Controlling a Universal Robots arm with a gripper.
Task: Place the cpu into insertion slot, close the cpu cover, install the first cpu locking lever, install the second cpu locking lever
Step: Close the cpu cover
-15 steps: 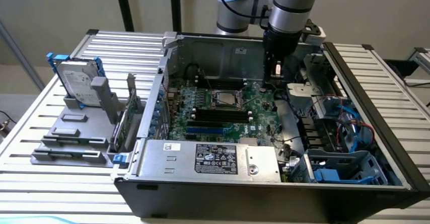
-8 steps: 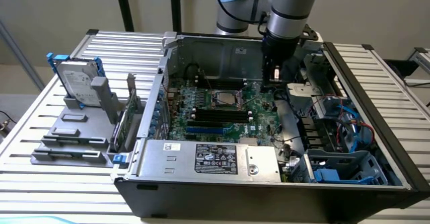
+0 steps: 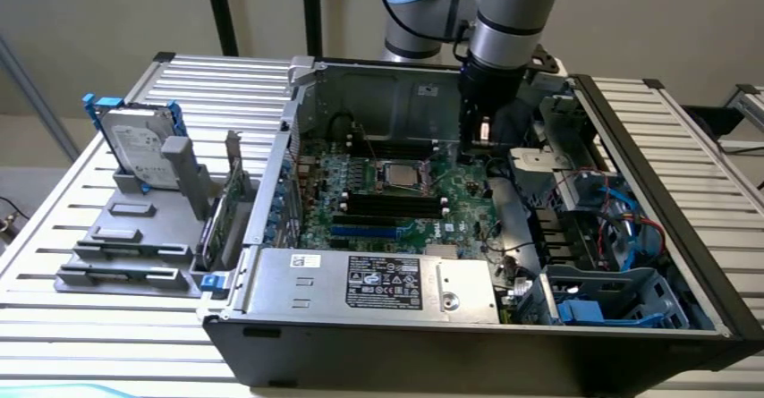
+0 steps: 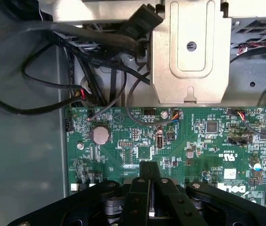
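Black claw [image 4: 150, 165] pinched shut above green circuit board [image 4: 137, 141], near silvery-rimmed square insertion slot [image 3: 400, 176]; grey metal bracket [image 4: 191, 52] at board edge.

Green circuit board [image 4: 203, 141] carried white silkscreen: "DELL" at its edge, partly cut off, and a certification-style mark with "C" and "US" close by. Component designators were too small to read. Grey power-supply box [image 3: 460, 292] had a black-and-white label [image 3: 384, 282] and a small white sticker [image 3: 307, 260]; print on both was illegible.

One computer case [image 3: 478, 355], one hard drive [image 3: 134, 148], one power supply [image 3: 286, 282], one insertion slot [image 3: 400, 176].
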